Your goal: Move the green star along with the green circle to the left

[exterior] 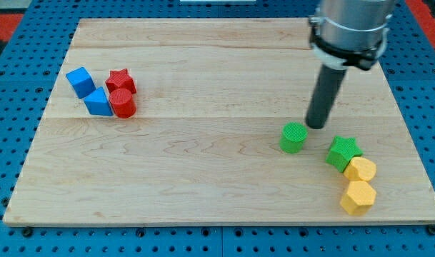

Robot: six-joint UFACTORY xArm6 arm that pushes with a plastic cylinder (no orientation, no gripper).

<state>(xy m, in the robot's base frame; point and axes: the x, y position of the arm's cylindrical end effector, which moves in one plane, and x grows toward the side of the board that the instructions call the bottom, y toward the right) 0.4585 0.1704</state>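
Observation:
The green circle (293, 137) sits right of the board's middle. The green star (343, 152) lies to its right, touching the upper yellow block (361, 170). My tip (316, 126) is just above and to the right of the green circle, very close to it, and up-left of the green star. The rod rises toward the view's top.
A second yellow block (358, 196) sits below the first, near the board's bottom right. At the left, two blue blocks (80, 81) (98, 102), a red star (121, 81) and a red circle (122, 103) form a cluster. The wooden board (203, 185) lies on a blue pegboard.

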